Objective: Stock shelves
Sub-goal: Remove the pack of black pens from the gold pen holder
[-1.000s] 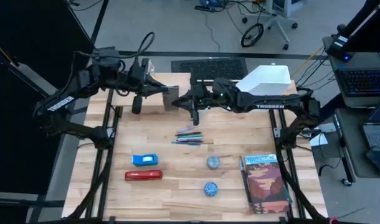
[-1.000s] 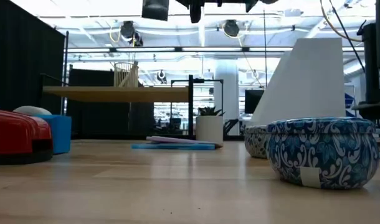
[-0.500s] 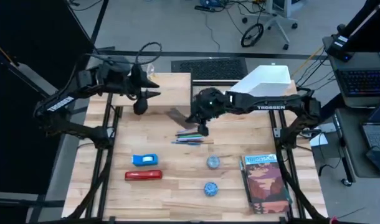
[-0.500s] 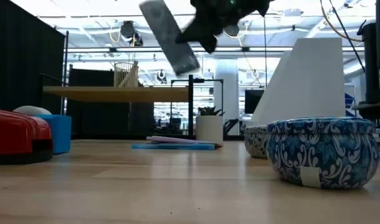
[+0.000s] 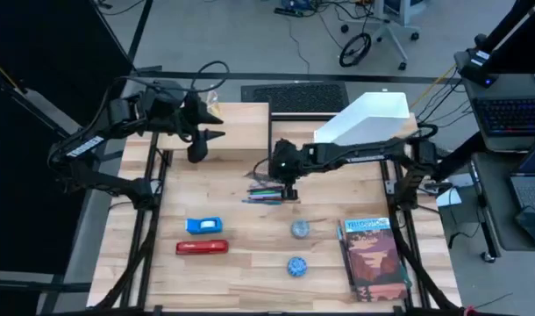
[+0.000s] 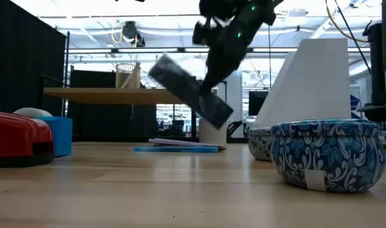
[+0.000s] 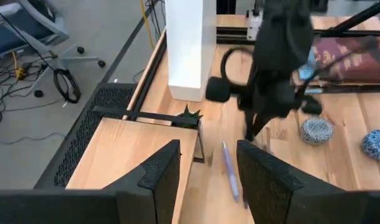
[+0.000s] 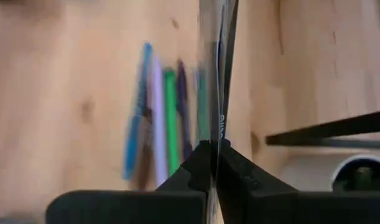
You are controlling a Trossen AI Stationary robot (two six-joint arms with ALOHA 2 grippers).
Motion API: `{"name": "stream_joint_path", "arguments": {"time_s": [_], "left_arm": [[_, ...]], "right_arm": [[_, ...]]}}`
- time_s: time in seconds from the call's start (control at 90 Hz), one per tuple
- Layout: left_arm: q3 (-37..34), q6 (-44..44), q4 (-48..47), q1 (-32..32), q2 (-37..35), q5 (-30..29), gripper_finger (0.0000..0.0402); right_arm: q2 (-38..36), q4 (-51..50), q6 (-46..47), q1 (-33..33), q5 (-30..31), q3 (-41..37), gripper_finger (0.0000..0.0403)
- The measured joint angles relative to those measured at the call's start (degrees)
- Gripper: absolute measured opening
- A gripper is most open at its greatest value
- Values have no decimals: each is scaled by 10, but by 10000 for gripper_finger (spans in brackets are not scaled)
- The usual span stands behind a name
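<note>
Shelves gain nothing from this move: the flat grey slab [image 6: 190,92] that was up by the wooden shelf [image 5: 246,118] a second ago has swung down and now hangs tilted, low over the pens [image 5: 266,193] mid-surface. The right gripper [image 5: 288,178] is clamped on the slab's thin edge, arm stretched in from the right and pitched downward. Further back, the left gripper [image 5: 217,124] hovers over the shelf, fingers spread and empty. The white file holder [image 5: 373,114] stands farthest, at the rear right.
</note>
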Motion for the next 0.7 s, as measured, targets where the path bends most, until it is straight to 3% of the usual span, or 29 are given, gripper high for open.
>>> {"name": "stream_joint_path", "arguments": {"time_s": [0.411, 0.533, 0.7], "left_arm": [[0, 1, -27, 0, 0, 0, 144], [0, 1, -27, 0, 0, 0, 144], [0, 3, -27, 0, 0, 0, 144]], "right_arm": [[80, 58, 11, -1, 46, 0, 10], [81, 63, 25, 1, 44, 0, 51], [78, 42, 61, 3, 19, 0, 139]]}}
